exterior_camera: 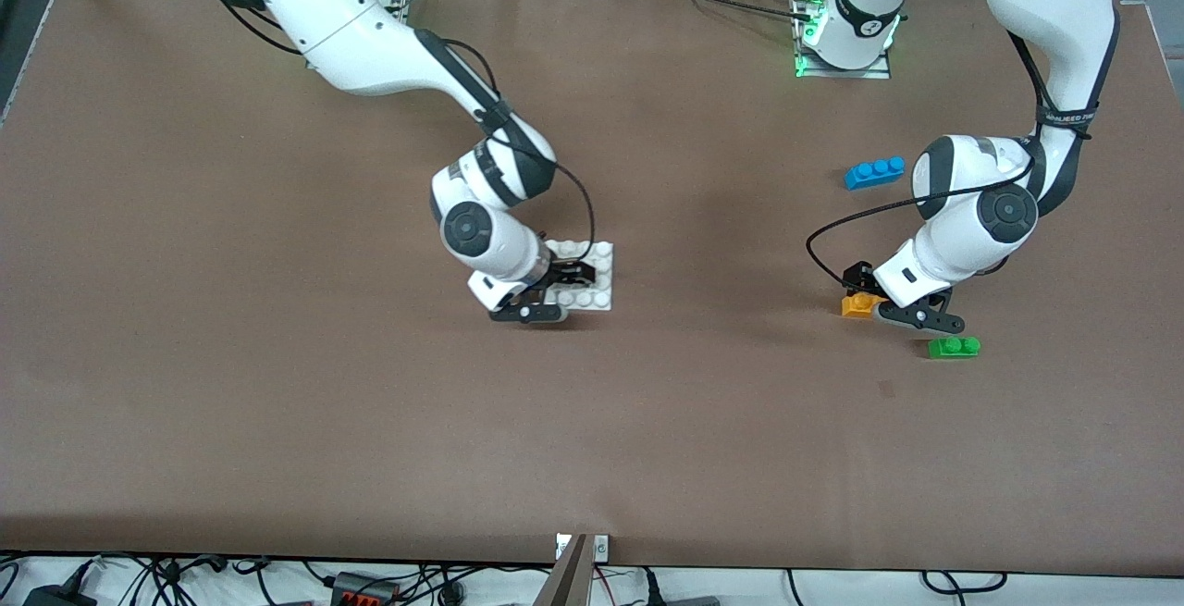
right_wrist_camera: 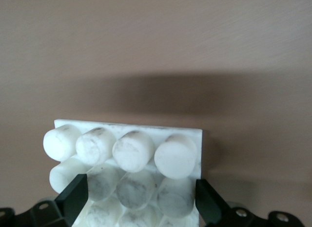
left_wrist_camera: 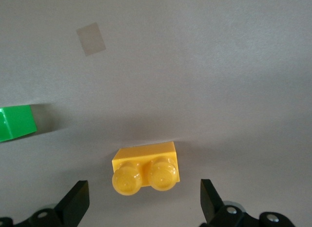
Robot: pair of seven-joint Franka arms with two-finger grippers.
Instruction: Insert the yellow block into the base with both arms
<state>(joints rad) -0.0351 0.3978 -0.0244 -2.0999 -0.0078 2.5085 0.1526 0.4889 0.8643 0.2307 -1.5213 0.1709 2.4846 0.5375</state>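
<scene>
Yellow block (left_wrist_camera: 146,168) sits on tabletop (exterior_camera: 277,402) between spread left claw (left_wrist_camera: 144,202) fingers; right claw (right_wrist_camera: 139,197) straddles base (right_wrist_camera: 129,154), fingers apart.

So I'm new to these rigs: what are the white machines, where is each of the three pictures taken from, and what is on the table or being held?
These are two robot arms at a brown table. One picture looks down from a high camera facing them; the other two come from a camera on each wrist.

The left gripper is low over the yellow block, fingers open on either side, not gripping. The right gripper is down at the white studded base, fingers open at its two edges.

A green brick lies nearer the front camera than the yellow block, and a blue brick lies farther from it. Nothing is held yet.
</scene>
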